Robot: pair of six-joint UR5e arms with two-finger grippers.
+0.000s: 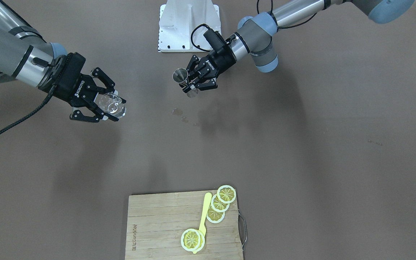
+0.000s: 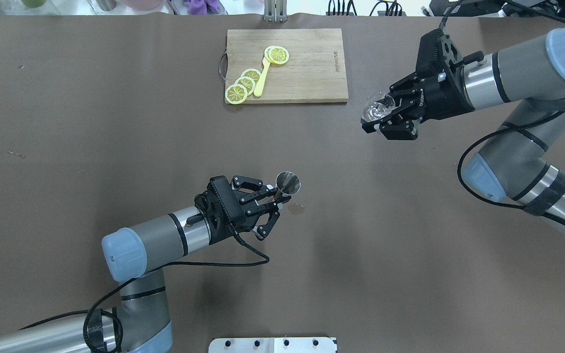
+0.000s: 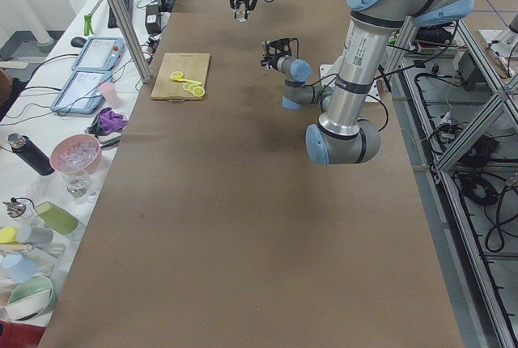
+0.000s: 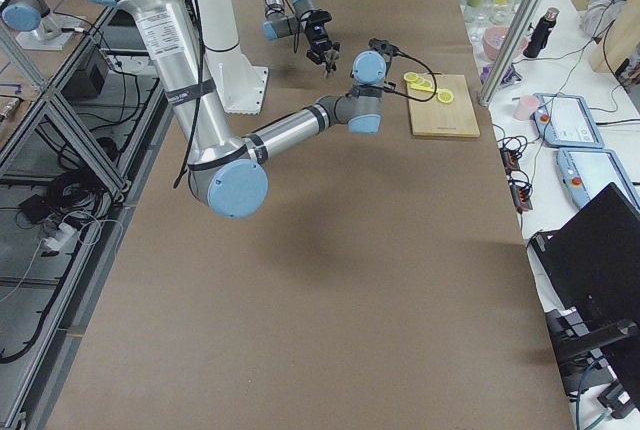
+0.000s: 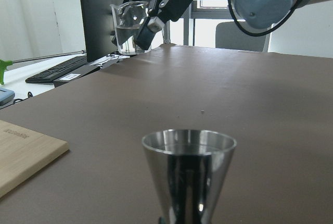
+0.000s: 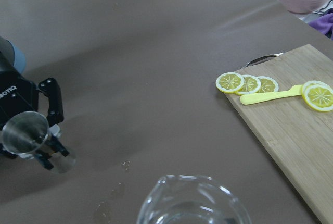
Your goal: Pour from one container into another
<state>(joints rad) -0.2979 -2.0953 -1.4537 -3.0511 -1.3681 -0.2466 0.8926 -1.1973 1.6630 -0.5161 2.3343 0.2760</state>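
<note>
The left gripper [image 2: 278, 201] is closed on the narrow waist of the steel jigger [image 2: 287, 182]; the jigger stands upright with its wide open mouth turned up, near the middle of the brown table [image 2: 115, 122]. Its lower cone does not touch the table. In the left wrist view its shiny rim [image 5: 188, 140] fills the lower middle. Just beside the jigger there is a small wet spot [image 2: 297, 208] on the table.

The right gripper [image 2: 383, 112] is closed around the small clear glass cup [image 2: 374, 110]; its fingers press on the two sides of the cup. It holds the cup in the air above the table, just beside the right corner of the cutting board [image 2: 302, 63] in the overhead view, and well apart from the jigger. The left wrist view shows the cup [image 5: 127, 26] almost upright between the black fingers; the right wrist view looks down over its rim [image 6: 190, 203], with the pouring lip at the far side, and the jigger [image 6: 26, 130] is far off at the left.

The wooden cutting board lies at the far edge of the table; on it there are three overlapping lemon slices [image 2: 245, 83], more slices stacked apart from them [image 2: 278, 55], and a yellow plastic utensil [image 2: 262, 78] between the two groups.
</note>
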